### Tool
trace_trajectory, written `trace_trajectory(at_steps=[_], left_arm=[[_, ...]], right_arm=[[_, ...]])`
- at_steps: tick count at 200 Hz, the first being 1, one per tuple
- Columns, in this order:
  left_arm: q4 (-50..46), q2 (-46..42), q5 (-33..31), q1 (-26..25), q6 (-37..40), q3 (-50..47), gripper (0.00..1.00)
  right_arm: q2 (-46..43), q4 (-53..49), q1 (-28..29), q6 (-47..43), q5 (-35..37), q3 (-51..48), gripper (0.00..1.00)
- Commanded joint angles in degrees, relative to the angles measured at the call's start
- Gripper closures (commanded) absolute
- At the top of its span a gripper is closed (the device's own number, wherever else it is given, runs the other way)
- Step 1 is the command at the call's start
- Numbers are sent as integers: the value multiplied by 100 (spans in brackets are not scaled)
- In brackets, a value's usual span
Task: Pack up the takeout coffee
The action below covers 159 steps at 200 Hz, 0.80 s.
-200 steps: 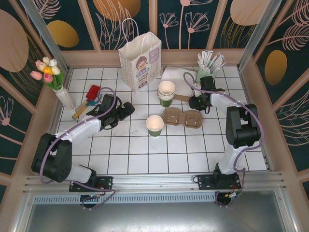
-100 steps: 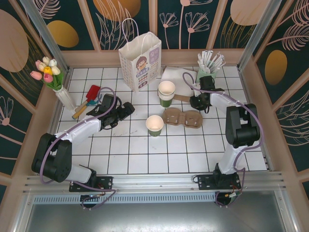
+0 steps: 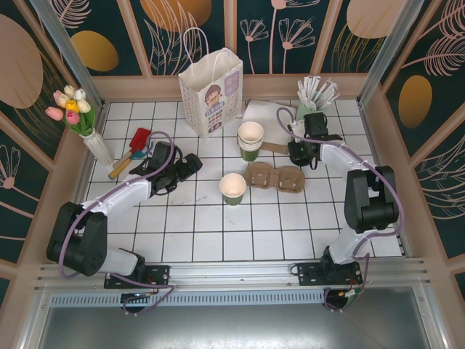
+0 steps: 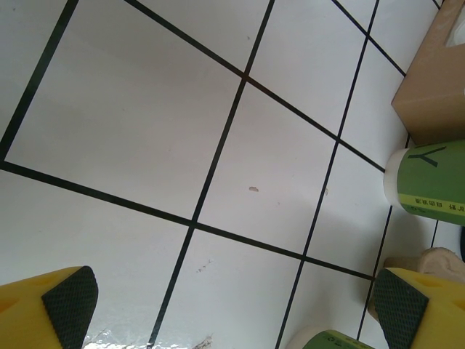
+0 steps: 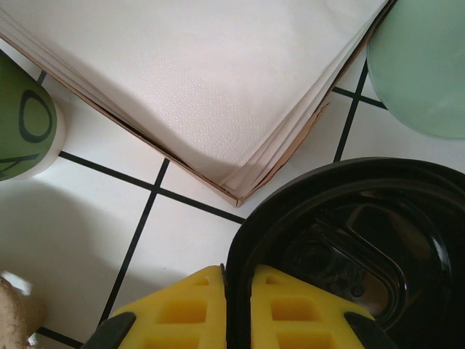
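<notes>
Right gripper [image 5: 237,280] (low) on black lid [image 5: 341,240]

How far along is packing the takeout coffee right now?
Done: nothing yet; the takeout coffee stands lidless on the tiles, apart from the white paper bag. In hand: the right gripper grips the rim of the black lid. Left: lidding and bagging; the left gripper is open, empty.

The white-tiled table [image 3: 218,233] carries a paper bag [image 3: 211,94], napkins [image 3: 265,116], a green cup [image 3: 232,189], a cardboard carrier [image 3: 274,177] and a vase [image 3: 96,145].
</notes>
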Motion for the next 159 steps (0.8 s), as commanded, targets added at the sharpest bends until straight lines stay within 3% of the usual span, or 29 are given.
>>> trace_trajectory(at_steps=[1,60,110,139,159], left_arm=[[-63,-111,-63,-26,165,38,1],[-164,-647,233,-26,1730,670,1],[-829,-824,1067,-26,3138,1746,1],[-1130,-757,1955,-30,3677,2275,1],[-1343,-823,2150,-58,4072,2575,1]], right_arm=[[-407,123,49,-262,-239,-152,89],[-1900,563,701,-1071,-146,-742,90],[-3201,1540,2299,-3073,700,-1446,94],[-3292,1954,3288,-4740,1579,-1638,97],[-3152,1922,3664,-5401,1858,-1526,97]])
